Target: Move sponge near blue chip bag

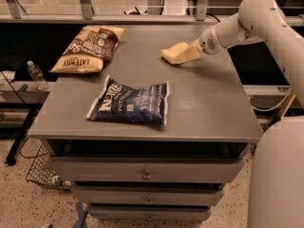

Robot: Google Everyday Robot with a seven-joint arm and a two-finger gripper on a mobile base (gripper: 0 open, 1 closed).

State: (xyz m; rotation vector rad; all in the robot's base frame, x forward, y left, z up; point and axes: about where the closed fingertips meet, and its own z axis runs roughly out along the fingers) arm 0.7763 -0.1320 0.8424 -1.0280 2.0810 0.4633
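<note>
The sponge [174, 54], a small pale yellow block, is at the back right of the grey table top [213, 108]. My gripper [192, 51] reaches in from the right and is closing on the sponge's right end, with the sponge still resting on the surface. The blue chip bag [130, 104], dark navy with white lettering, lies flat at the front middle of the table, well in front of and left of the sponge.
A brown and tan chip bag [90, 48] lies at the table's back left. A water bottle [36, 75] stands on a low shelf to the left. A wire basket [42, 174] sits on the floor at lower left. Drawers [145, 171] are under the table top.
</note>
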